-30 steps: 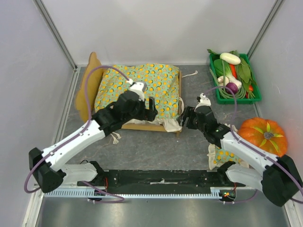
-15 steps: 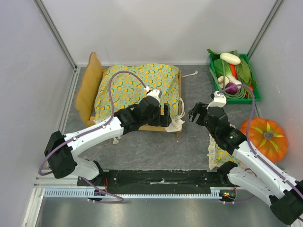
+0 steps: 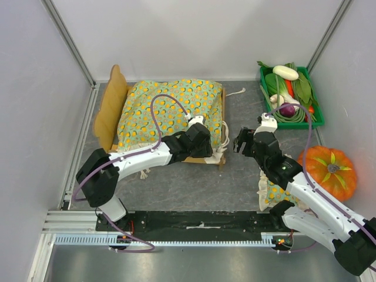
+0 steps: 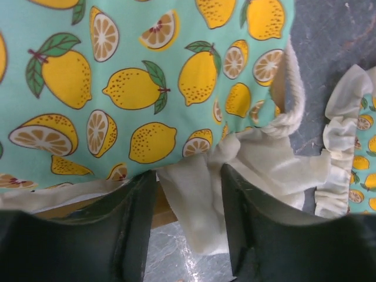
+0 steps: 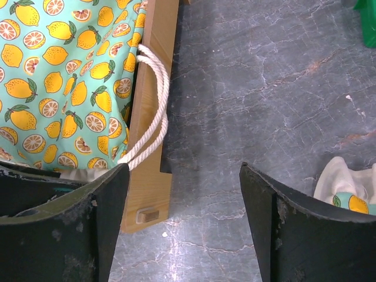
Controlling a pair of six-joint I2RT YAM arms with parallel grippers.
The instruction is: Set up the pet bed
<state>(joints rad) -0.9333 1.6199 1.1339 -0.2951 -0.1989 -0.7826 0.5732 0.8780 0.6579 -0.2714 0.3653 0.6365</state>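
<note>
Straddling blanket ruffle (image 4: 194,205): outstretched left claw (image 4: 188,176)

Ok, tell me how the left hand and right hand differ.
The left hand has the cream frill of the blanket between its fingers; the right hand's fingers stand wide with nothing between. The left hand is over the bed's corner, the right hand over bare table beside it. Both have dark fingers.
</note>
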